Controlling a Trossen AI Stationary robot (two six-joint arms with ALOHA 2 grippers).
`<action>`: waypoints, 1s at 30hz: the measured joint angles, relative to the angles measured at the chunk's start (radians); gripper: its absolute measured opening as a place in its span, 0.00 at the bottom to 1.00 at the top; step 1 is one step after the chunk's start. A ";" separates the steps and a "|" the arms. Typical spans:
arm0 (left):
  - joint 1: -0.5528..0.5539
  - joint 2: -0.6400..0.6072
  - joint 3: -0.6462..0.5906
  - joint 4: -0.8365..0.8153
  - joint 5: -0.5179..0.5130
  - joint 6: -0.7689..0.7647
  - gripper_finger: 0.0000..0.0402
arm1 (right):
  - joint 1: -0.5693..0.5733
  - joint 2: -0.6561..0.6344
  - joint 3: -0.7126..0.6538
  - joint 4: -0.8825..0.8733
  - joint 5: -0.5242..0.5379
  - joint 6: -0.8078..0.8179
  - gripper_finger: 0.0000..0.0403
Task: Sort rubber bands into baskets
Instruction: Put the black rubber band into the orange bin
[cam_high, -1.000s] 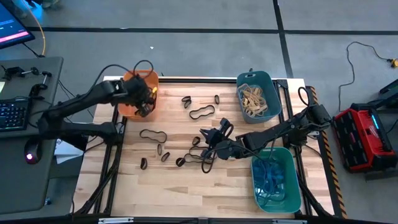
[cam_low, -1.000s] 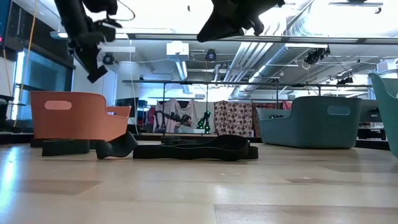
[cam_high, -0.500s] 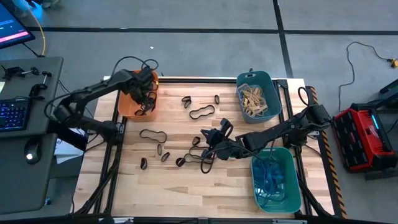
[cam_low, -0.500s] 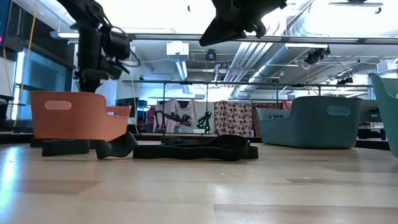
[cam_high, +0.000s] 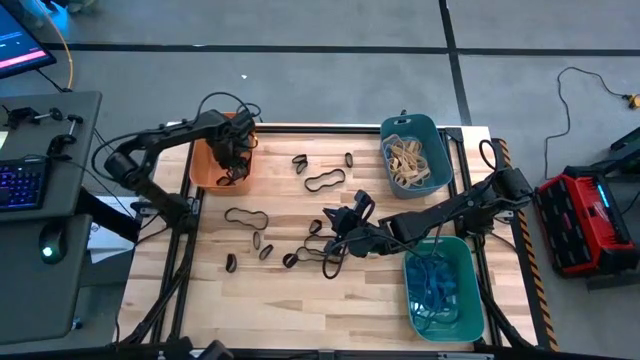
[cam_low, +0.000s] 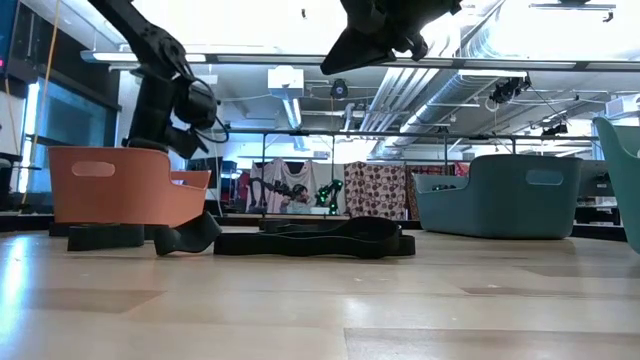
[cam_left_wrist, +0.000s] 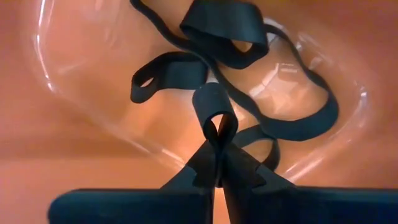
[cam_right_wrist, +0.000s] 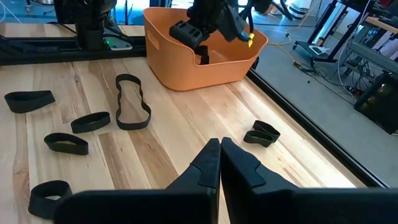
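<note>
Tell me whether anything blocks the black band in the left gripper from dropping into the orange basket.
Nothing visible does. The left gripper holds the black band pinched inside the orange basket, directly above the black bands already lying there.

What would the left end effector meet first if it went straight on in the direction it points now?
Probably the black rubber bands lying on the floor of the orange basket. The left end effector, shut on a small black band loop, points down into that basket; depth is unclear.
</note>
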 joint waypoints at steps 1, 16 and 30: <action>0.000 0.003 0.000 0.000 -0.004 0.002 0.03 | 0.000 0.000 0.000 0.000 0.000 0.000 0.00; -0.107 -0.081 0.074 -0.039 -0.126 0.026 0.28 | 0.000 0.000 0.000 0.000 -0.038 0.000 0.00; -0.275 -0.196 0.088 -0.050 -0.057 0.043 0.33 | 0.015 0.000 0.000 -0.010 -0.038 -0.003 0.00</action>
